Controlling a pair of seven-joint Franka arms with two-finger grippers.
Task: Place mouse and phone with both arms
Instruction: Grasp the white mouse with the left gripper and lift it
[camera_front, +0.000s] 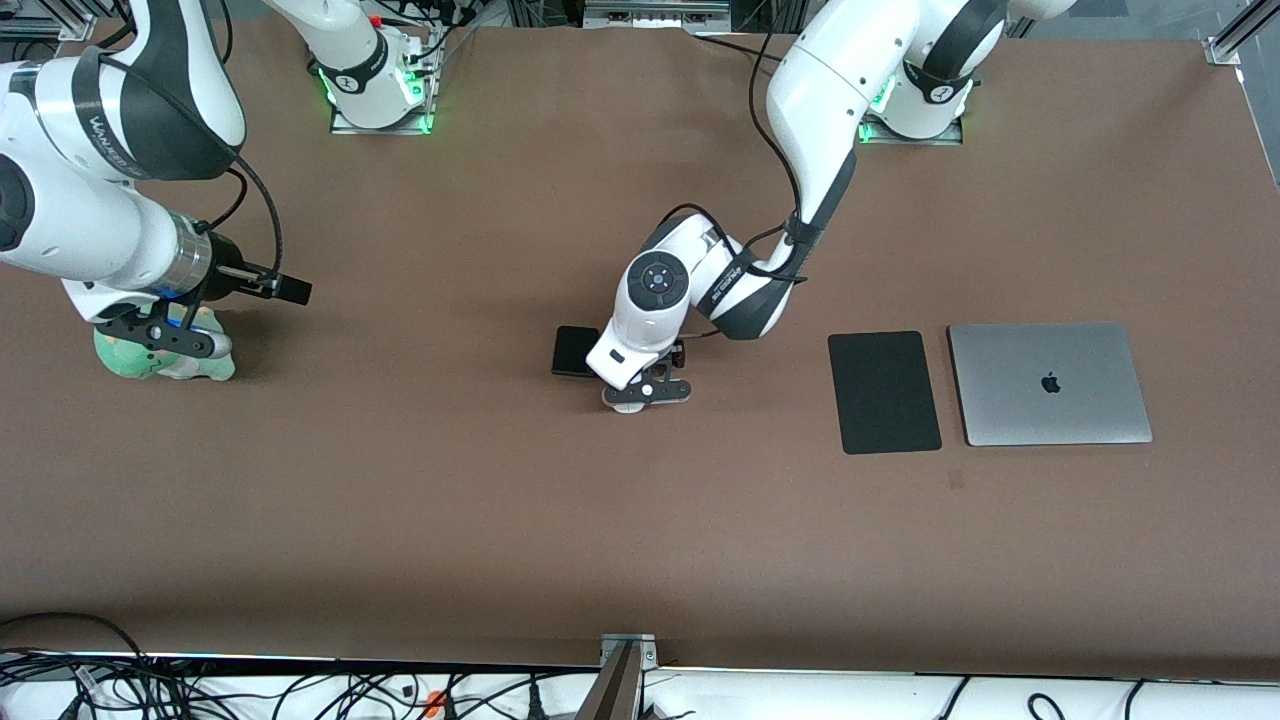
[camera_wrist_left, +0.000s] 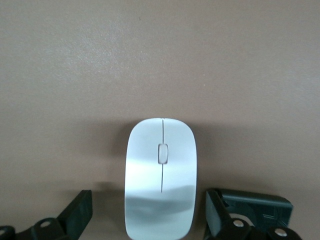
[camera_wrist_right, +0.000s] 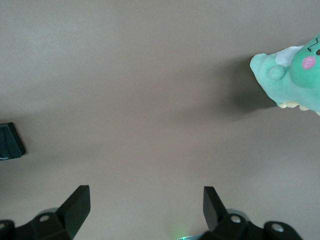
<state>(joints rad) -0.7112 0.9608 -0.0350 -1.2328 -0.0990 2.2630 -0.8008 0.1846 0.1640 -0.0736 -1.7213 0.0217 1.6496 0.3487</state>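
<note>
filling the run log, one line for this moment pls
left tool: open, straddling mouse | right tool: open, waiting beside green plush | phone: on table

You're in a robotics lab.
Your two bench-mounted arms (camera_front: 820, 110) and loose cables (camera_front: 300, 690) along the bench (camera_front: 500, 520) edge show it.

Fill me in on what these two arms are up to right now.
The left gripper is down over the white mouse mid-table, fingers open on either side of it, not yet closed. The black phone lies on the table beside that gripper, toward the right arm's end. The right gripper waits open over bare table beside a green plush toy. A black mouse pad and silver laptop sit toward the left arm's end.
</note>
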